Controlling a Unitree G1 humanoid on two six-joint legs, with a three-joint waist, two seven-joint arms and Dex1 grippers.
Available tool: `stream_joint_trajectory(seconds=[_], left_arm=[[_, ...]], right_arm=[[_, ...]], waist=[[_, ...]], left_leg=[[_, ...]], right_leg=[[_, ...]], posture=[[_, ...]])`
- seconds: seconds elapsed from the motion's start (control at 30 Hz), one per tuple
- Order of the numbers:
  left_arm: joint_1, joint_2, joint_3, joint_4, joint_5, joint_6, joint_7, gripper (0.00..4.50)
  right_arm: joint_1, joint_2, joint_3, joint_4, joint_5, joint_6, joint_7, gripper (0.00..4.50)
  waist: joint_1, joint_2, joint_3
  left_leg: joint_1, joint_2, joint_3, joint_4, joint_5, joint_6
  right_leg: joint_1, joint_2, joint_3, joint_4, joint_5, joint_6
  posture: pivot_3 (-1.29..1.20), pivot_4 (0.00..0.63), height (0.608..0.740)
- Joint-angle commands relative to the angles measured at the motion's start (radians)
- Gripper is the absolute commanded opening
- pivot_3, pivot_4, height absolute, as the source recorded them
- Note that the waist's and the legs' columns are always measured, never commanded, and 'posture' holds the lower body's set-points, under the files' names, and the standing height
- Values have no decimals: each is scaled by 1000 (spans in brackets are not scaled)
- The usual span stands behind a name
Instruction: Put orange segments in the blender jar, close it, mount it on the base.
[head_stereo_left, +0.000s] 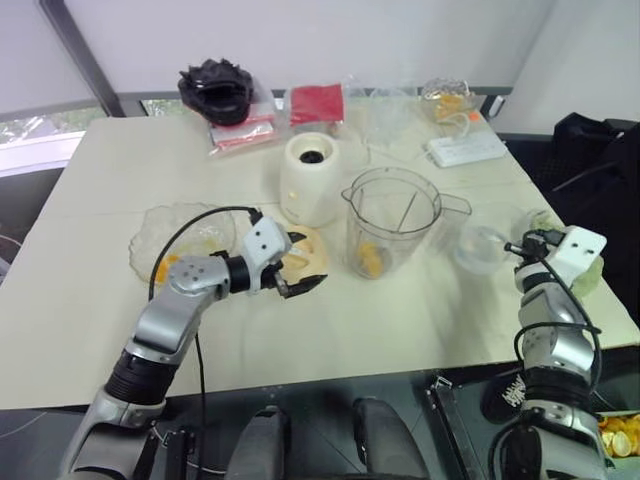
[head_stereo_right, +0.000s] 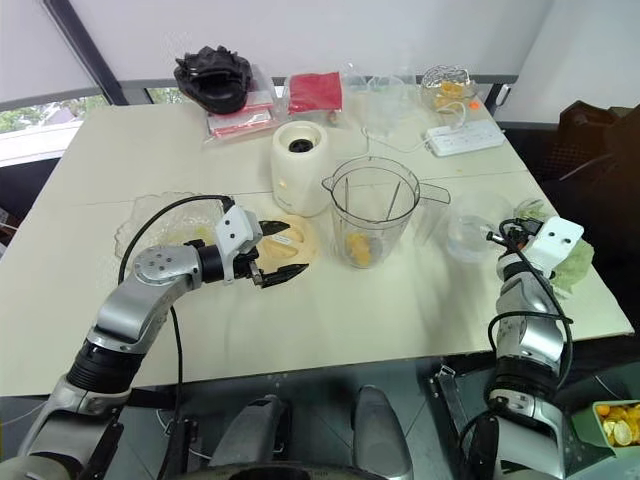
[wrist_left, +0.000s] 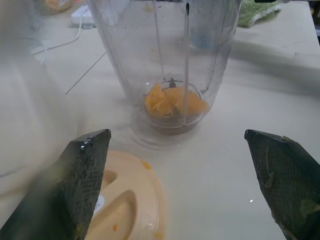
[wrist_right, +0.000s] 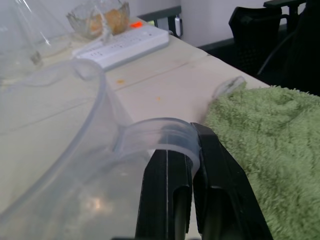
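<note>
The pale cream tabletop (head_stereo_left: 90, 330) carries everything. Near its middle stands the blender jar (head_stereo_left: 392, 220), a large clear plastic pitcher, upright and open-topped, with several yellow-orange segments (wrist_left: 172, 102) already lying around the dark blade at its bottom. Just behind and to the left of it stands the base (head_stereo_left: 311, 180), a cream-white rounded cylinder with a dark socket on top, close beside the jar but apart from it. The flat round cream lid (head_stereo_left: 310, 262) lies on the tabletop in front of the base and just left of the jar, its broad face level. Further left is the shallow crinkled clear bowl (head_stereo_left: 150, 235) with more orange pieces. The left gripper (head_stereo_left: 300, 283) hangs right at the lid, pointing across toward the jar, its black fingers (wrist_left: 70, 195) spread wide and empty; in the left wrist view the lid sits under the near finger and the jar straight ahead. The right gripper (wrist_right: 192, 200) is at the right edge of the tabletop, its fingers clenched on the handle of the smaller clear measuring cup (head_stereo_right: 470, 232), beside a green towel (wrist_right: 270, 145). With fruit in the jar, closing looks due, and the left arm is far the nearer to the lid, which lies slightly to one side of its fingers' line.
</note>
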Motion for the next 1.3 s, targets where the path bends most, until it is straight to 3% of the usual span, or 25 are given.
stream_joint_trajectory(seconds=[0.03,0.3,0.5,0.9,1.3], left_arm=[[12,3,30,-22,-22,-15,3,4500],[-20,-22,191,-42,-226,99,12,4500],[-44,-1,220,-87,-287,131,1,4500],[-29,-17,215,-127,-333,116,30,4500],[-15,-16,198,-128,-323,92,37,4500]], right_arm=[[-18,11,-7,-127,38,6,-10,31],[-54,16,-7,-234,63,68,-43,31],[-92,-23,-15,-227,59,97,-42,31],[-330,-290,31,-82,16,153,105,31],[-372,-435,130,-271,33,288,318,31]], waist=[[1,1,1],[5,2,1],[4,2,1],[3,3,2],[5,3,2]], left_leg=[[0,0,0,0,0,0],[-2,0,0,-8,0,0],[-3,0,1,-9,0,0],[-3,0,2,-10,0,0],[-3,0,2,-9,0,0]], right_leg=[[-1,0,0,1,0,0],[-7,0,0,1,0,0],[-8,0,0,1,0,0],[-8,0,1,1,0,0],[-8,0,1,0,0,0]], posture=[[0,150,740],[0,150,740],[0,150,740],[0,150,740],[0,150,740]])
